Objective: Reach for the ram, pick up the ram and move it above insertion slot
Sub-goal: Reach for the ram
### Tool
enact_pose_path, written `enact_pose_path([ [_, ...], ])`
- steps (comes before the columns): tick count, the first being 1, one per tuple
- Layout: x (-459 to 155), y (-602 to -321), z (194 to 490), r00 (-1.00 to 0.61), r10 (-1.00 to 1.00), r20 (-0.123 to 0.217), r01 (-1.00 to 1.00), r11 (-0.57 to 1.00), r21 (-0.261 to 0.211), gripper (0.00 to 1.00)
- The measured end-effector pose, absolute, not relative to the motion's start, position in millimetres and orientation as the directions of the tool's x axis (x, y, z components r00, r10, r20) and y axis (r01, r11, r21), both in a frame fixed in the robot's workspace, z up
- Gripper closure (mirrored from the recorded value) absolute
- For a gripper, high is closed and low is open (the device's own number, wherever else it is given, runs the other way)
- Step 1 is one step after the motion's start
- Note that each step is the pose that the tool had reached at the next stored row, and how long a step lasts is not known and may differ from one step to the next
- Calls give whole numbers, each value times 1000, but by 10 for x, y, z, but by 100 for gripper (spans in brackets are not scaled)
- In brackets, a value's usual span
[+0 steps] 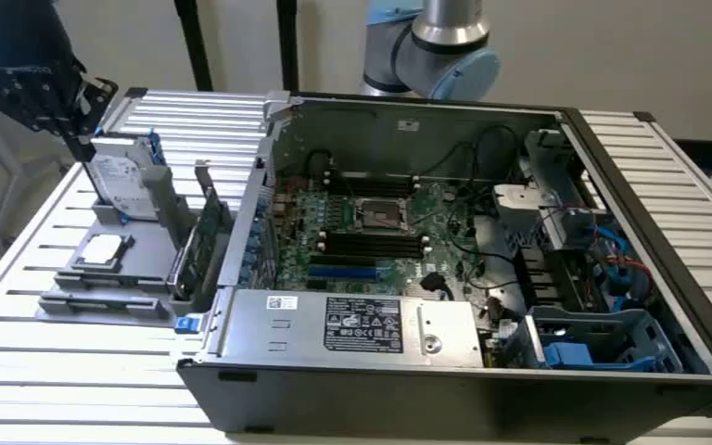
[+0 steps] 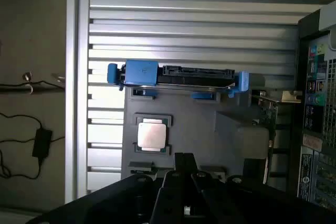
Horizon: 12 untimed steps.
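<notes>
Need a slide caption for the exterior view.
Shut gripper hovers by the hard drive on the parts stand, beside the open PC case.

The exterior view looks down at a slant from high up, taking in the whole open case [image 1: 455, 394] and the slatted table [image 1: 59, 389], with the holder [image 1: 99, 301] at the exterior view's left. The wrist view looks straight down past the gripper [image 2: 184, 158], close above that holder. Both views share the drive [image 1: 121, 185], the CPU [image 1: 103, 248], the slats and the case's edge.
</notes>
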<state>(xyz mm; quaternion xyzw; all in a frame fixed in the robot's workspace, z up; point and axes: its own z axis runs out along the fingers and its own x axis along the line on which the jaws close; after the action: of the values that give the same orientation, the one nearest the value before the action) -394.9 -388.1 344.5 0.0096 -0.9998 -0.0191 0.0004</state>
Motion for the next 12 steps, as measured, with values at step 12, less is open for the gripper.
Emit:
enact_pose_path([
  [12,-3949,-3881,3445,-1000,-19,0,-19,999,38,89],
])
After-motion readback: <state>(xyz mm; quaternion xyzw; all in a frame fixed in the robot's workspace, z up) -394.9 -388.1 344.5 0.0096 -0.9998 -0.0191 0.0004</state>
